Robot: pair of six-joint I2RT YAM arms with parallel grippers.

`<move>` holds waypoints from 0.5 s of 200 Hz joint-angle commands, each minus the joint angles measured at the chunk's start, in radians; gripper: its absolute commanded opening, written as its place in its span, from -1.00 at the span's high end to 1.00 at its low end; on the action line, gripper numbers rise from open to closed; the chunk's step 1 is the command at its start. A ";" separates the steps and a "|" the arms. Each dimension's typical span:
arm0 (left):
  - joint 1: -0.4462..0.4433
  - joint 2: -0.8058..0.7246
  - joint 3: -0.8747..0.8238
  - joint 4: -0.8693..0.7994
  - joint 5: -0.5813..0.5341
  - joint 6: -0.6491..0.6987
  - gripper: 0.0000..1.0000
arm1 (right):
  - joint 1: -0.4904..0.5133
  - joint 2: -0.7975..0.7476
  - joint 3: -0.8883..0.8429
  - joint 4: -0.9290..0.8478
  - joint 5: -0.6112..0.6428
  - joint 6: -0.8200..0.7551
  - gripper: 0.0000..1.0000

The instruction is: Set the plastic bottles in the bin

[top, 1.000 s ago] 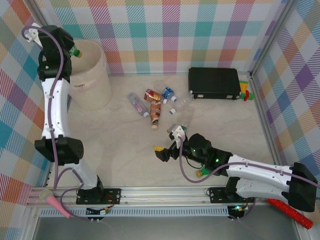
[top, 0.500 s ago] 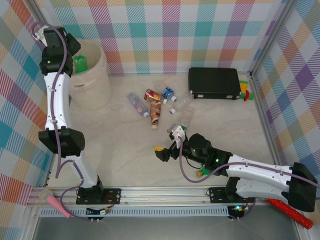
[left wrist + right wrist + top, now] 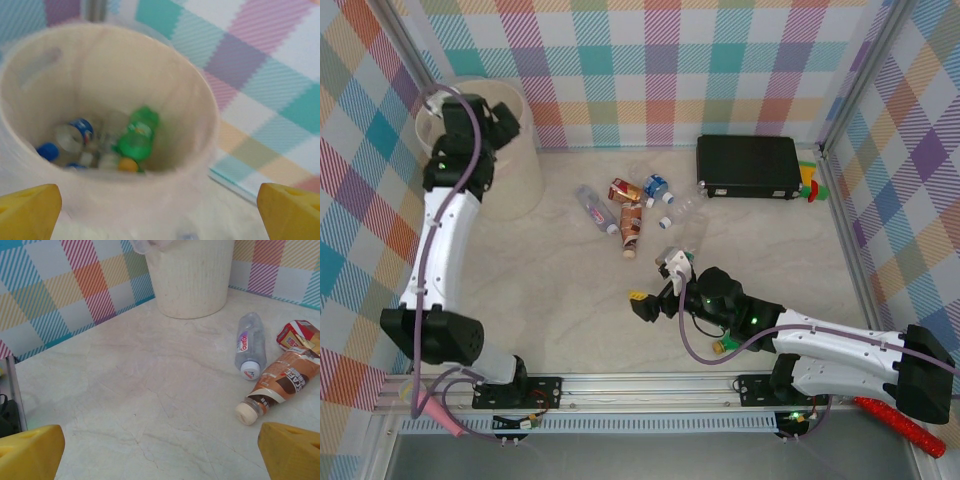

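Observation:
The bin (image 3: pixel 516 186) stands at the back left, with my left gripper (image 3: pixel 501 124) open above its rim. In the left wrist view (image 3: pixel 160 215) the yellow fingertips are spread wide with nothing between them. Inside the bin (image 3: pixel 202 107) lie a green bottle (image 3: pixel 136 136) with an orange cap and a clear blue-labelled bottle (image 3: pixel 76 134). Several plastic bottles lie mid-table: a clear one (image 3: pixel 595 208), a brown-labelled one (image 3: pixel 630 228), a blue-labelled one (image 3: pixel 656 186). My right gripper (image 3: pixel 656 284) is open and empty near them, well above the table (image 3: pixel 160 455), with the clear bottle (image 3: pixel 249 344) and brown bottle (image 3: pixel 280 384) ahead to its right.
A black rectangular case (image 3: pixel 748 166) lies at the back right, with a small green, red and yellow item (image 3: pixel 812 186) beside it. A crushed red-brown bottle (image 3: pixel 624 190) and two clear bottles (image 3: pixel 686 212) lie between case and bin. Plaid walls close in three sides.
My left gripper opened and the green bottle it held dropped into the bin. The left arm then swung rightward over the bin. The right arm has not moved.

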 commanded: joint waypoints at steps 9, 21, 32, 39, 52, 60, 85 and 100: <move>-0.119 -0.151 -0.187 0.074 -0.039 -0.022 -0.99 | -0.010 0.023 -0.012 0.046 0.074 0.033 -0.98; -0.175 -0.210 -0.268 0.084 -0.045 -0.026 -1.00 | -0.016 0.036 -0.005 0.038 0.082 0.047 -0.98; -0.221 -0.258 -0.322 0.076 -0.056 -0.028 -0.99 | -0.021 0.050 0.006 0.019 0.091 0.059 -0.98; -0.257 -0.289 -0.360 0.070 -0.063 -0.025 -0.99 | -0.023 0.056 0.013 0.008 0.101 0.064 -0.98; -0.312 -0.351 -0.433 0.068 -0.084 -0.025 -0.99 | -0.031 0.066 0.010 0.011 0.125 0.068 -0.98; -0.335 -0.389 -0.477 0.068 -0.090 -0.025 -0.99 | -0.038 0.067 0.008 0.009 0.142 0.077 -0.98; -0.410 -0.489 -0.585 0.034 -0.110 -0.048 -1.00 | -0.079 0.070 -0.015 0.030 0.148 0.106 -0.98; -0.456 -0.539 -0.625 -0.003 -0.118 -0.060 -1.00 | -0.103 0.061 -0.015 -0.005 0.165 0.140 -0.98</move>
